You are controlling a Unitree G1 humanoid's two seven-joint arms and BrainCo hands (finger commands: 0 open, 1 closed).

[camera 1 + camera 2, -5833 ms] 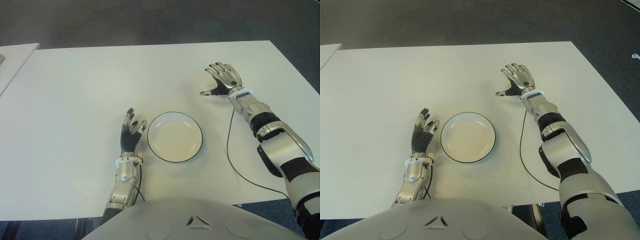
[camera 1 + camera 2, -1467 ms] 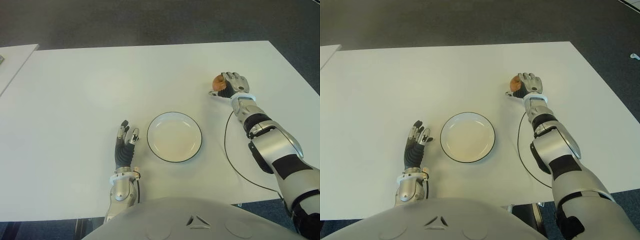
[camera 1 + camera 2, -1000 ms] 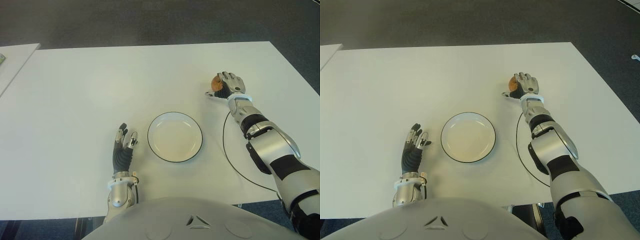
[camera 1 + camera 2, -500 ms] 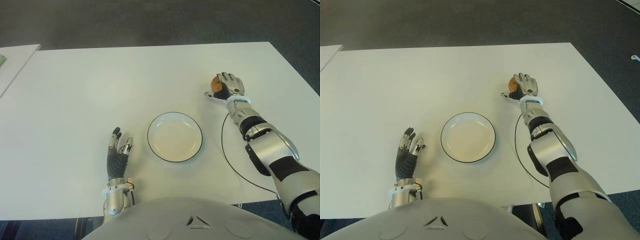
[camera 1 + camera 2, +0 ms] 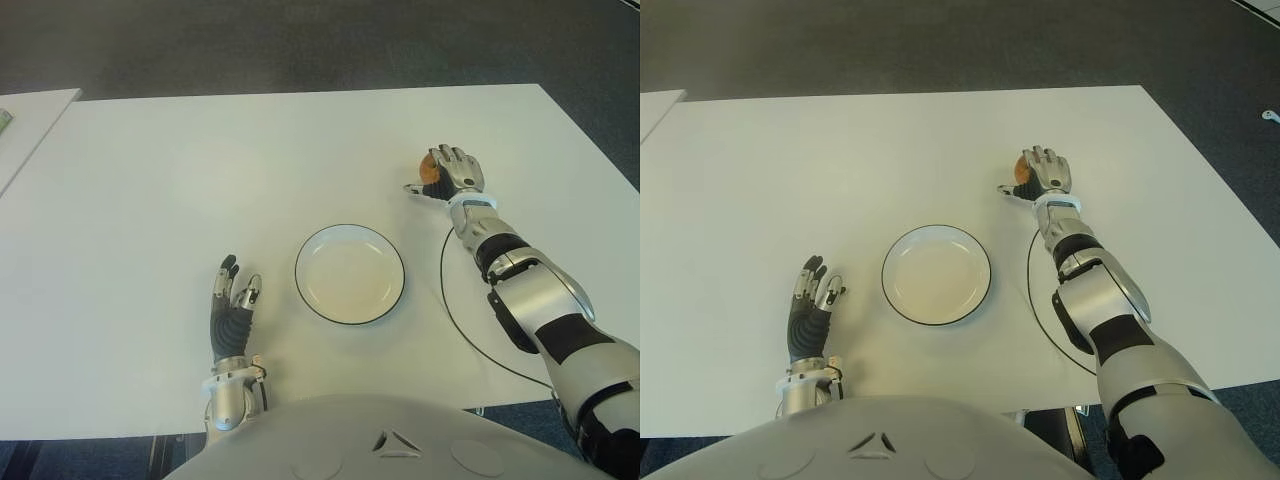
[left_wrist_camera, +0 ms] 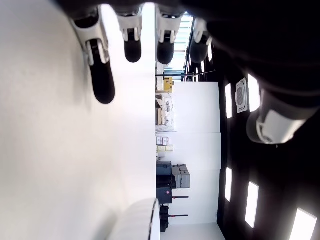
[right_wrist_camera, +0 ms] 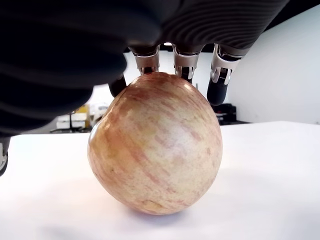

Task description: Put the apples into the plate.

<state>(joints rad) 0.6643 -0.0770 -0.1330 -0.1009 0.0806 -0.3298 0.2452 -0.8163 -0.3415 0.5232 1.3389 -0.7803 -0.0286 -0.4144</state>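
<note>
Resting on the white surface [image 5: 150, 200], apple [image 7: 156, 144] under curled right hand [image 5: 452, 172] fingers [image 7: 220, 75], right of empty plate [image 5: 350, 274]; contact shown only by wrist view. Left hand [image 5: 230, 312] open-fingered, idle left of plate.

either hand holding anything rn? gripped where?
Right hand is at the apple but not closed on it, fingers on its top and far side; the apple sits on the table. Left hand, left of the plate, holds nothing.

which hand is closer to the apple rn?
Right. The right hand is by the apple at the table's far right. The left hand, fingers open, shows to the left of the plate, far from the apple.
</note>
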